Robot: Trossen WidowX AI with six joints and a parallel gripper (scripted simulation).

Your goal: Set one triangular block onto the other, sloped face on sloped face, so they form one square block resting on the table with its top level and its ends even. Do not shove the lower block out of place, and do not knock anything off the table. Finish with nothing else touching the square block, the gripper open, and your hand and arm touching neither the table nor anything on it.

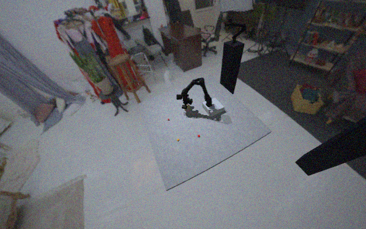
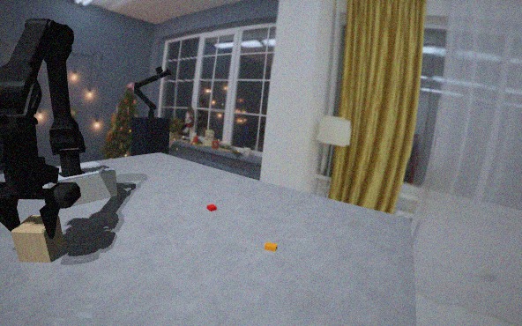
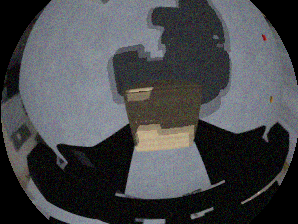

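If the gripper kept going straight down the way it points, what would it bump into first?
Probably the lower block. The gripper points down with its fingers around a wooden block, so the block's bottom looks likely to press there first.
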